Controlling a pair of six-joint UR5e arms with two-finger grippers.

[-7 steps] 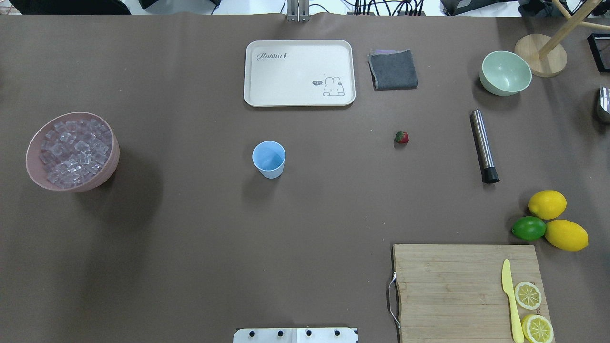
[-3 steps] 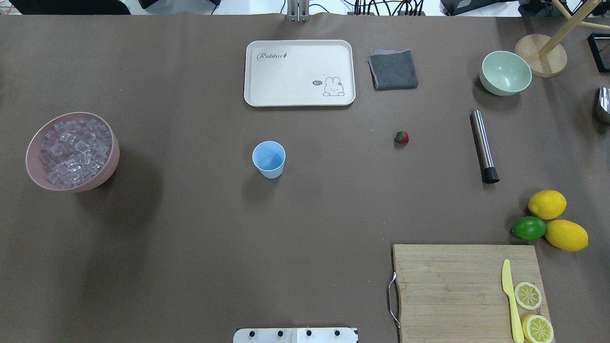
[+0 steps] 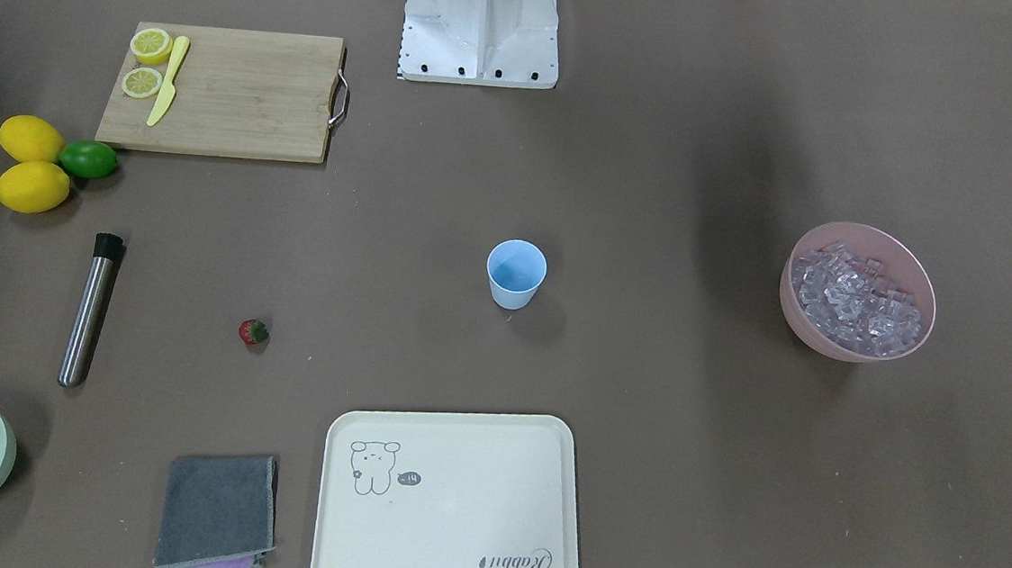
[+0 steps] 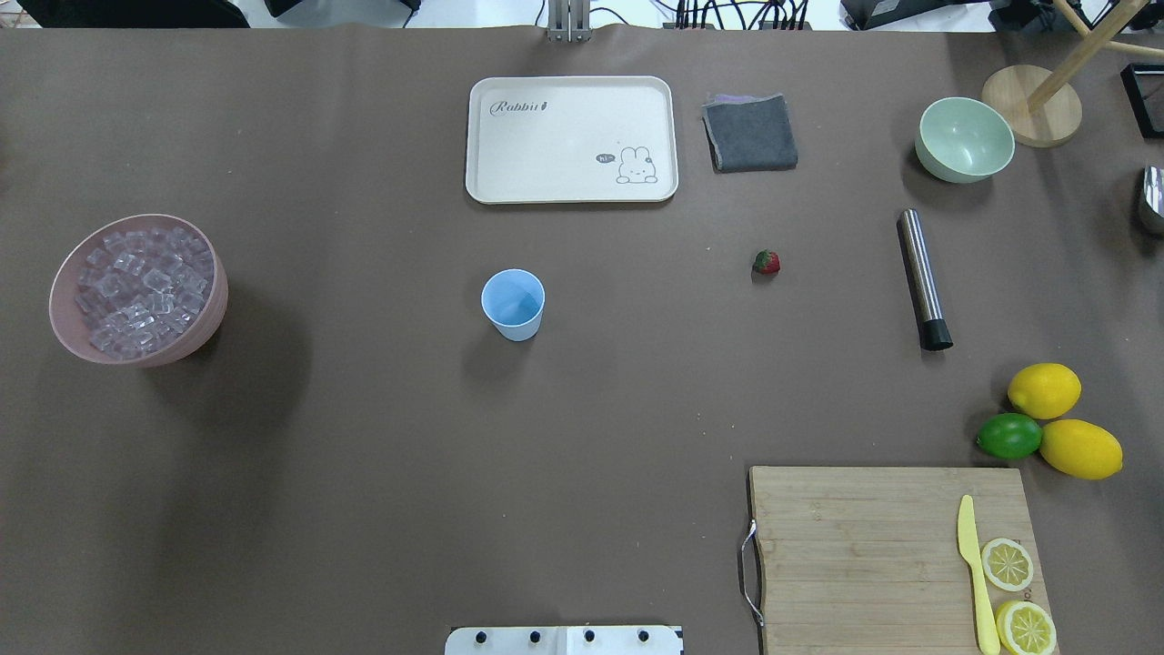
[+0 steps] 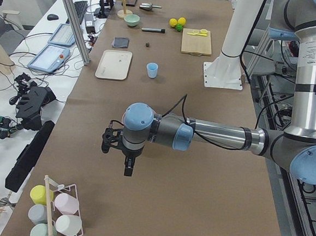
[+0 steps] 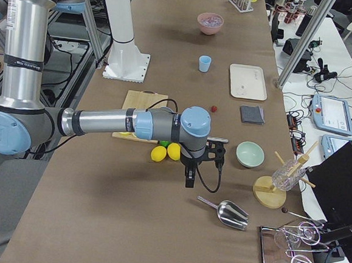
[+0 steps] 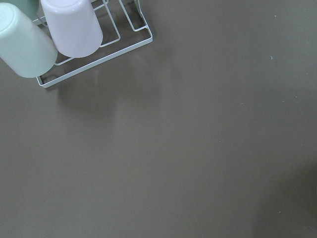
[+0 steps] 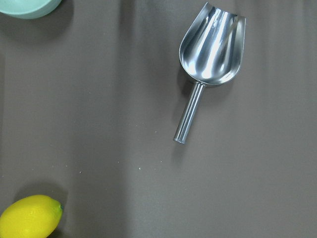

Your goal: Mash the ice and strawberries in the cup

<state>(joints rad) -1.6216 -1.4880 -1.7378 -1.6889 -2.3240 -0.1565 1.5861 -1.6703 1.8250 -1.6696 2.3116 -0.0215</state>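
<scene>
The light-blue cup stands upright mid-table, seen again in the front-facing view. One small red strawberry lies on the table to its right. Clear ice fills a pink bowl at the far left. Neither gripper appears in the overhead or front-facing view. My left gripper hangs over bare table far from the cup, near the table's left end. My right gripper hovers beside the lemons, near a metal scoop. I cannot tell whether either is open or shut.
A steel muddler lies right of the strawberry. A cream tray, grey cloth and pale-green bowl sit at the back. Lemons, a lime and a cutting board occupy the right. A cup rack lies below the left wrist.
</scene>
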